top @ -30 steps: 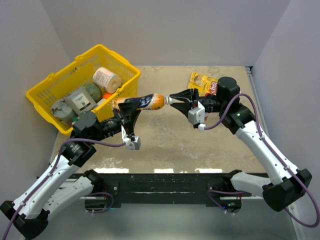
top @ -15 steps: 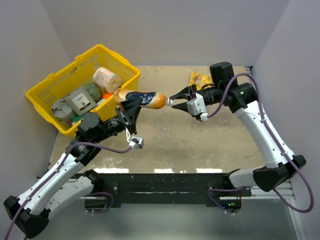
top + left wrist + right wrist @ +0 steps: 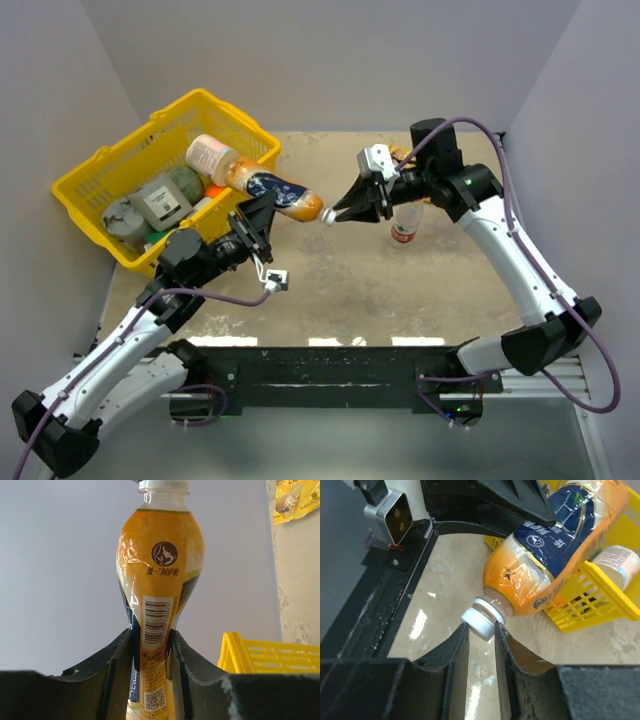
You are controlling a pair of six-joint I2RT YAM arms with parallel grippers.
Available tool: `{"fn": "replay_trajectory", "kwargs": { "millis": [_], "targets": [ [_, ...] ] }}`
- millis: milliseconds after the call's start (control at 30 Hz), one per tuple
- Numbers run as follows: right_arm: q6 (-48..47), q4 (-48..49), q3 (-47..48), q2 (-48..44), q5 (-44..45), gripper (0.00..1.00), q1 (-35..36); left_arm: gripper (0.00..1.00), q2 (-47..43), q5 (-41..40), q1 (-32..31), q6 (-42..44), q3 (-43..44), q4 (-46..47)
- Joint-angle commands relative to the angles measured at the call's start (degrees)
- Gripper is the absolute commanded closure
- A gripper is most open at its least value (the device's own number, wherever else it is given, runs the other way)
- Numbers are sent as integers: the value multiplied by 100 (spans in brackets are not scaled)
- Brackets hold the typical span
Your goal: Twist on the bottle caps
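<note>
Bottle [image 3: 280, 190] is held clamped at the waist by left gripper [image 3: 150, 635], long axis aimed neck-first at right gripper [image 3: 481, 626]. White cap [image 3: 480, 621] is seated on the neck between that gripper's jaws; whether it is pinched cannot be told.

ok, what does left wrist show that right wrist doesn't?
Left wrist only: the orange bottle's barcode and the yellow snack bag. Right wrist only: the right claw flanking the white cap, and the blue label. Both: the left claw clamped on the bottle, and the yellow basket.
</note>
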Motion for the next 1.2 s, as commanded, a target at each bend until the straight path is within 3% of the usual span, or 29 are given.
{"fn": "replay_trajectory", "kwargs": {
  "millis": [0,67,100,200,267,333,367,400,467,533,700,867,1167],
  "targets": [
    [2077,2140,-325,-359,62,98,-99,100,-408,225,-114,-25,-140,-154],
    [2429,2070,-203,-281,221,78,-195,100,-575,128,-114,-86,-132,-478],
    [2560,2009,-106,-193,325,63,-248,100,-619,-29,-114,-348,-132,-550],
    [2704,1930,150,-131,248,53,-599,100,-619,-354,-114,-1312,210,-1374],
    [1083,1211,81,-332,282,47,-609,100,-488,-391,-114,-1860,587,-1988],
    [-339,1259,-357,-874,326,35,-591,100,-400,-339,-114,-2501,738,-2211],
    [-556,1566,-1021,-1139,457,29,-469,100,-382,-330,-114,-2747,834,-2255],
    [-611,2021,-1411,-1394,815,16,-398,100,-338,-303,-114,-3150,905,-2334],
    [-769,3454,-2492,-2089,994,10,-214,100,-276,-268,-105,-3504,984,-2292],
    [-1005,4097,-2959,-2327,1188,11,-56,100,-259,-181,-105,-3769,1019,-2273],
    [-1112,3792,-2566,-2047,1056,24,103,100,-22,-84,-114,-3928,1336,-2326],
    [-1648,3432,-2399,-1854,1117,30,322,100,145,-84,-114,-3980,1424,-2142],
    [-1569,3564,-2346,-1748,1144,44,428,100,163,-66,-114,-3945,1415,-2097]
  ]
}}
